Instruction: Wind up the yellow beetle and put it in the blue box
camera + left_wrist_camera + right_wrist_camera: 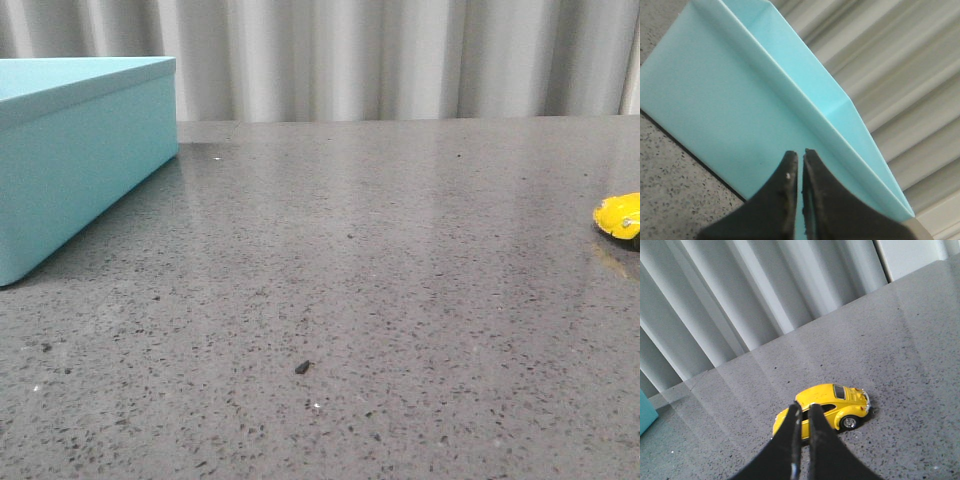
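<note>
The yellow beetle (620, 216) stands on its wheels at the far right edge of the front view, partly cut off. In the right wrist view the beetle (832, 401) sits on the table just beyond my right gripper (804, 408), whose jaws are shut and empty and overlap the car's near side. The blue box (75, 150) stands at the back left of the table. In the left wrist view the blue box (740, 95) fills the frame close ahead of my left gripper (799, 154), which is shut and empty. Neither gripper shows in the front view.
A grey speckled tabletop (350, 300) spreads between box and car. A small dark speck (302, 367) lies near the front middle. Pale vertical curtain folds (400, 60) close off the back.
</note>
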Robot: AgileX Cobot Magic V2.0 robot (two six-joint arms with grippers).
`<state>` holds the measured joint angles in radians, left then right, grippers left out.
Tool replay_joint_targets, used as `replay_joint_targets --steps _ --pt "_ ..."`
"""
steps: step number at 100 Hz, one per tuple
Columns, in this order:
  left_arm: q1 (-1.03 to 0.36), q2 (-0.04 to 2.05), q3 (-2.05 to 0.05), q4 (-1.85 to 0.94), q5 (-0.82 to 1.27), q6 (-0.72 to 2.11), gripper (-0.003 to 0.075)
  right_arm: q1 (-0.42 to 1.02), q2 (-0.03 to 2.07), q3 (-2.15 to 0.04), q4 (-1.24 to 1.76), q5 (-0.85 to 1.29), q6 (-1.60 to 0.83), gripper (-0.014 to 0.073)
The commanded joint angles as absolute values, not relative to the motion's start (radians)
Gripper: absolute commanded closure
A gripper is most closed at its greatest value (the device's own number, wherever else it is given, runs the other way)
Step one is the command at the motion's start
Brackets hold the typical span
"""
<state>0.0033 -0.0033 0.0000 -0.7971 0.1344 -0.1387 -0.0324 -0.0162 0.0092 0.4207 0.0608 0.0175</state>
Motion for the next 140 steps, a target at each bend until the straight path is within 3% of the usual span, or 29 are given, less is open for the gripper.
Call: replay_joint_targets --steps 1,22,42,56,74,115,140 --pt "-0.001 -0.036 0.024 -0.798 0.082 -0.137 0.0741 -0.034 -0.031 0.034 0.431 0.0 0.017 0.0645" --pt "-0.001 -0.036 -0.01 -0.767 0.094 -0.135 0.0741 -0.034 -0.029 -0.038 0.6 0.061 0.007 0.0646" --pt "-0.001 0.017 -0.192 -0.477 0.236 -0.135 0.0741 -0.034 0.047 -0.211 0.59 0.232 -0.121 0.0645" --pt "-0.001 0.154 -0.396 -0.239 0.394 -0.085 0.0741 -0.034 0.214 -0.388 0.588 0.387 -0.285 0.0645" --pt "-0.059 0.285 -0.557 -0.197 0.43 0.013 0.0741 0.017 0.428 -0.589 0.579 0.486 -0.336 0.0645" --pt "-0.204 0.375 -0.574 -0.181 0.472 0.097 0.0741 0.025 0.998 -1.054 0.376 1.121 -0.31 0.0645" --pt "-0.225 0.375 -0.574 -0.171 0.472 0.097 0.0741 0.034 1.201 -1.201 0.246 1.165 -0.297 0.0645"
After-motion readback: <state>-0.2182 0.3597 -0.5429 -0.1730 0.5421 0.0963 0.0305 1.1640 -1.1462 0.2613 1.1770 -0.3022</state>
